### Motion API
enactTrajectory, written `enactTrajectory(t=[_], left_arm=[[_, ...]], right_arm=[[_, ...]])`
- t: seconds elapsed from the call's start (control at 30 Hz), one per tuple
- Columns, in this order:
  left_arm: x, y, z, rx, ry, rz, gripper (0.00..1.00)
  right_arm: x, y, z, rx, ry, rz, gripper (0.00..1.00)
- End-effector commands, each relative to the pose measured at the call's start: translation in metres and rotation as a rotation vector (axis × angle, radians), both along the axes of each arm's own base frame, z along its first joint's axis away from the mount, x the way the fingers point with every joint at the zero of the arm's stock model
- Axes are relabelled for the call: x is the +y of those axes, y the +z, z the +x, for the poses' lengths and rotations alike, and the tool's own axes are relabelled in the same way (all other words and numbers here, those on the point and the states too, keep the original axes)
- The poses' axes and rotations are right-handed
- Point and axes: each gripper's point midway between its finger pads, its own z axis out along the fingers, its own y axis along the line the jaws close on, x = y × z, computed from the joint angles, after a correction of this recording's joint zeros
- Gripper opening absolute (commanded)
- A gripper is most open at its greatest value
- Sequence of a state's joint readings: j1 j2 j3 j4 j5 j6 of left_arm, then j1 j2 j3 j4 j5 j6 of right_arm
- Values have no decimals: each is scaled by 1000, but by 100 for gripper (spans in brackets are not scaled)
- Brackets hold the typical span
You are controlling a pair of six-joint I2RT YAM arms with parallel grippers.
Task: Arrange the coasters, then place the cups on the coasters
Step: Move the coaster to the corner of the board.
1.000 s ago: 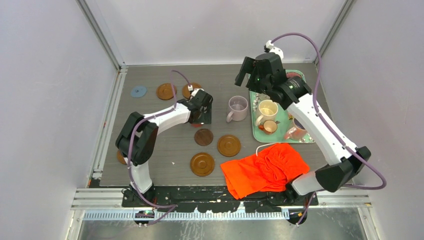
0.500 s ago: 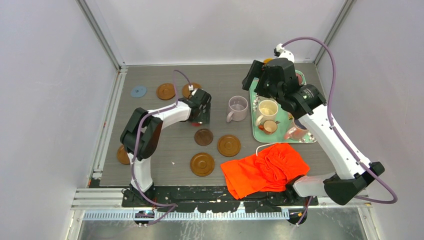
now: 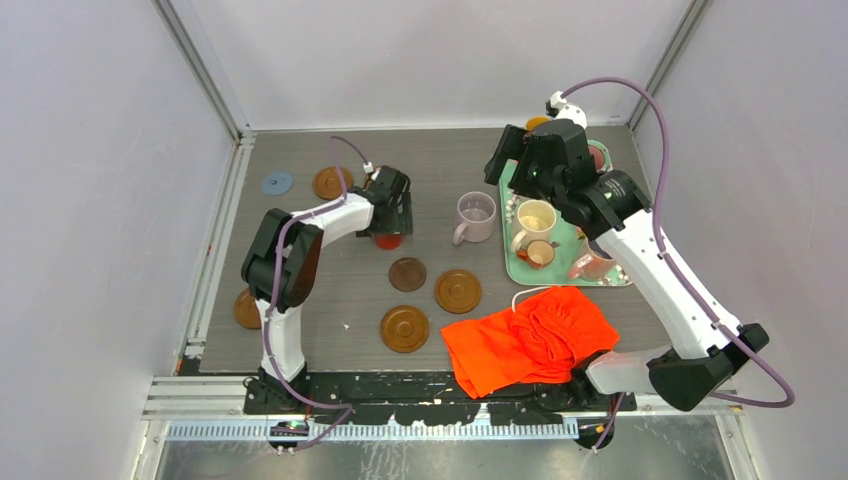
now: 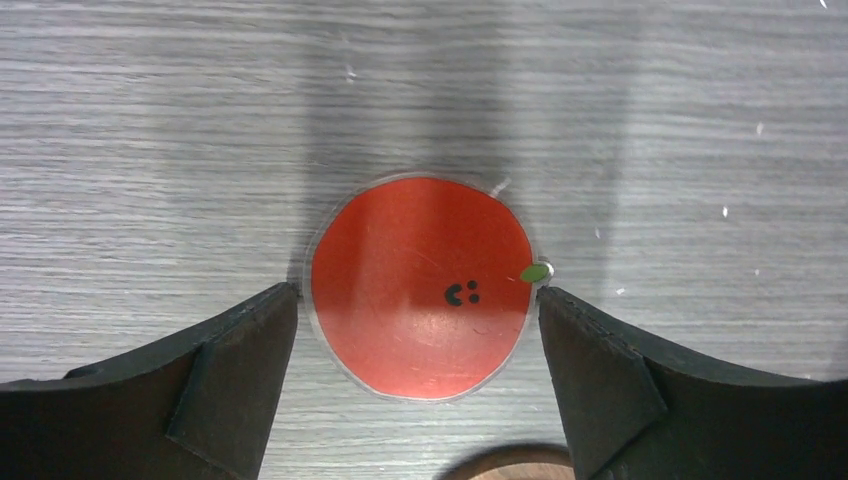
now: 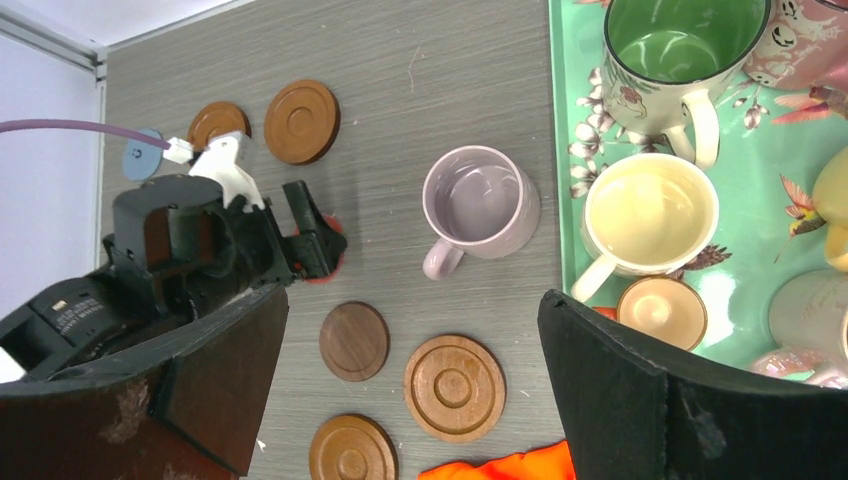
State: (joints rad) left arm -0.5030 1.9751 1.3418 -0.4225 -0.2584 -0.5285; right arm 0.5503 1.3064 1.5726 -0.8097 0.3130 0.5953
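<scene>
The red-orange coaster (image 4: 420,285) lies flat on the table, also seen in the top view (image 3: 388,241). My left gripper (image 4: 418,300) (image 3: 390,212) is low over it and open, one fingertip just off each side of the disc. Brown coasters lie around: a dark one (image 3: 407,274), grooved ones (image 3: 458,291) (image 3: 405,328), one at the back (image 3: 331,183). The blue coaster (image 3: 277,183) is back left. The lilac cup (image 3: 476,215) stands on bare table. My right gripper (image 3: 508,158) (image 5: 415,370) hangs open and empty high above the table.
The teal tray (image 3: 520,270) at right holds the cream cup (image 3: 535,220), the tiny copper cup (image 3: 540,253), a pink cup (image 3: 592,262) and a green-inside cup (image 5: 680,40). An orange cloth (image 3: 530,340) lies front right. Another brown coaster (image 3: 246,309) sits at the left edge.
My left gripper has shifted slightly back and left over the red-orange coaster, its jaws narrowing a little. The right arm swung right a second ago and has since held still.
</scene>
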Motion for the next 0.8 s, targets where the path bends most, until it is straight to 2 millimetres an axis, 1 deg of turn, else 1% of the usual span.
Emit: enactTrajectory(t=[0.0,0.07,0.23,0.43,0.47,0.57,0.67,0.77], left_arm=[[13,-15,0,46,74,-22,88],[22,-18,-1,57,109,-21,84],[55,-18,-5,69,219,-39,80],[94,-16,-9,82,324,-42,77],[96,-14,-8,81,322,-52,78],[94,0,-6,47,284,-69,86],[81,18,-4,-9,225,-102,91],[65,28,-4,-39,157,-86,95]], right_arm=[[-4,10,-5,-37,5,7,100],[-3,8,-5,-33,7,9,100],[-1,7,-9,-31,28,23,100],[-2,8,-15,-46,43,36,100],[-2,8,-16,-45,45,34,100],[-4,9,-19,-53,49,34,100],[-4,11,-21,-58,58,32,100],[-5,11,-22,-60,63,30,100]])
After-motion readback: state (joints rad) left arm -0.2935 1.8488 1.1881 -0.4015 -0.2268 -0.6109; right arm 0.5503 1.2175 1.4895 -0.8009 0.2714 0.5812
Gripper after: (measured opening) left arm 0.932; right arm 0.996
